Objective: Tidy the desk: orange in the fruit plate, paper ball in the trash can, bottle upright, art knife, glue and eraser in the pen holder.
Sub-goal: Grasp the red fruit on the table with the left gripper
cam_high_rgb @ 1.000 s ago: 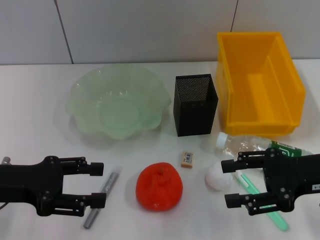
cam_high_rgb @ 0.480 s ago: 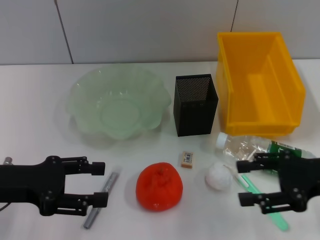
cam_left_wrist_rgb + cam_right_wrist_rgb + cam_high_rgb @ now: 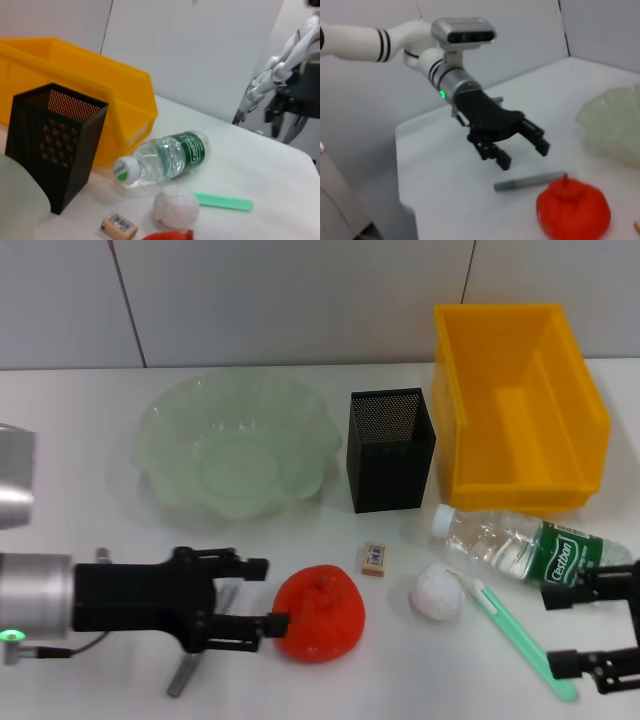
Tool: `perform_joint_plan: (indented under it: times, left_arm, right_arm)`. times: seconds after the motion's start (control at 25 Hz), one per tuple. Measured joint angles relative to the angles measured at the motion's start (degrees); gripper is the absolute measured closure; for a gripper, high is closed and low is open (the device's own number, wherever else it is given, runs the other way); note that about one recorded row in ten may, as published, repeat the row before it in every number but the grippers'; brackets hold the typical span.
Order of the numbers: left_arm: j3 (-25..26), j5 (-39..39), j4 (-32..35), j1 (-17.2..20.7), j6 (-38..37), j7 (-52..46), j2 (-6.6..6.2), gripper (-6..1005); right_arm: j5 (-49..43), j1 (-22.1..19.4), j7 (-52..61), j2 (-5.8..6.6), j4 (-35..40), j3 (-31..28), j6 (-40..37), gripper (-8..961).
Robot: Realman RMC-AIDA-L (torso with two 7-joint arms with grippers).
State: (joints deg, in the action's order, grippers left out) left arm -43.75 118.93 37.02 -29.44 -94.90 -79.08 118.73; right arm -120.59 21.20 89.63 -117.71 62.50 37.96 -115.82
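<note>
**Left gripper reaching the orange on a cluttered white desk**

The left gripper [image 3: 264, 593] is sitting near the front of the table [image 3: 70, 510], its 2 fingers spread apart with the tips just at the left side of the orange [image 3: 321, 612], not closing on it. The glue [image 3: 200, 655] is lying under that gripper. The right gripper [image 3: 556, 632] is hanging released at the near right edge, holding nothing. Beside it the art knife is lying flat, with the paper ball [image 3: 438, 591] at its far end. The bottle [image 3: 520, 545] is lying on its side in front of the trash can [image 3: 519, 405]. The eraser [image 3: 374, 558] is resting near the pen holder [image 3: 391, 449]. The fruit plate [image 3: 238, 446] is standing far left, nothing in it
</note>
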Motion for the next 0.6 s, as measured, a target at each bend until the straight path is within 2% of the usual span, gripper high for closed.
perform_joint_plan:
  times: [0.16,0.36,0.44,0.6]
  left_arm:
    - [-0.64,-1.37,-6.19,-2.45,3.65,2.6,-0.02,205]
    - [-0.74,-2.31,-7.9,-2.76,5.0,4.19,0.08,205]
    - [-1.02,-5.07,-12.45,-3.13,9.83,7.91,0.22,206]
    - [-1.02,-7.0,-16.46,-3.7,13.76,11.59,0.33,206]
  right_arm:
    - [-2.25,-0.3,2.97,-0.07,3.78,0.01,-1.58,215]
    - [-2.7,-0.34,3.81,-0.15,4.29,0.0,-1.71,215]
    - [-2.72,-0.36,4.02,-0.26,4.33,0.0,-1.8,215]
    - [-2.72,-0.37,4.03,-0.38,4.4,0.03,-1.82,215]
